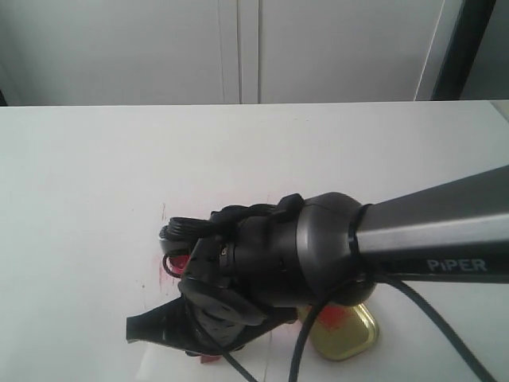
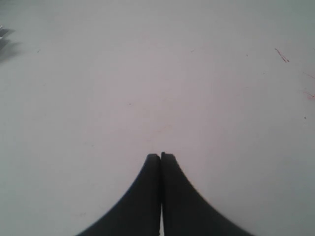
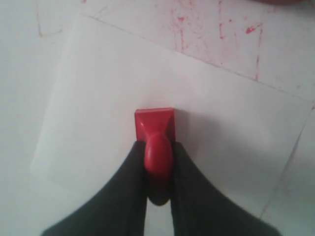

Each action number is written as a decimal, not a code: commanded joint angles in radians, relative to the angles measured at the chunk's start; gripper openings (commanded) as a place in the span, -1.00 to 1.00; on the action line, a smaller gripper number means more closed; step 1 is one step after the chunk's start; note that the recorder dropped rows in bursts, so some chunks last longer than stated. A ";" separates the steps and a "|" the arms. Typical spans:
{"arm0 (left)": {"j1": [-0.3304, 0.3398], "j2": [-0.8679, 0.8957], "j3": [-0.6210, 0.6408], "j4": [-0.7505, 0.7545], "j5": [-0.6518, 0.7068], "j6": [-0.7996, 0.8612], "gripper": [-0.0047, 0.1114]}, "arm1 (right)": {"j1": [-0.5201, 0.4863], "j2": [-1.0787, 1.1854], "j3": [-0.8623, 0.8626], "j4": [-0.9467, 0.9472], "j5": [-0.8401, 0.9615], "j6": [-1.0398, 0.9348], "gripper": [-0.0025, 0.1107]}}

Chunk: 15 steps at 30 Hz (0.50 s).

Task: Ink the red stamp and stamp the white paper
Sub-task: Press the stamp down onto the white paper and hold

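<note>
Right end effector [image 3: 158,148] is clamped on the knob handle of the red stamp [image 3: 155,123]. The square base faces down over the white paper [image 3: 98,108], well inside its edges. Can't tell from the wrist view whether the base is touching the sheet or just above it. Judgement: this is the press step. Go straight down with the base flat, no tilt, or only one edge will print. Press firmly, don't slide, then lift vertically so the sheet doesn't smear or come up with the stamp. The paper lies loose on the surface [image 2: 147,73], so lateral drag would shift it. Red ink streaks [image 3: 221,29] mark the surface just beside the sheet, so stay off the edges. Left end effector [image 2: 161,157] has its fingers together, holding nothing, over a bare patch; it could pin the paper if needed. In the exterior view the right arm [image 1: 429,231] comes in from 3 o'clock, and the gold lid [image 1: 350,334] sits at 5 o'clock of the wrist housing. Only readable text: "PiPER" [image 1: 456,265] on the arm link.
</note>
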 commanded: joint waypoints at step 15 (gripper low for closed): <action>0.001 -0.004 0.005 -0.001 0.001 -0.003 -0.92 | -0.003 0.002 0.014 -0.144 0.052 0.462 -0.96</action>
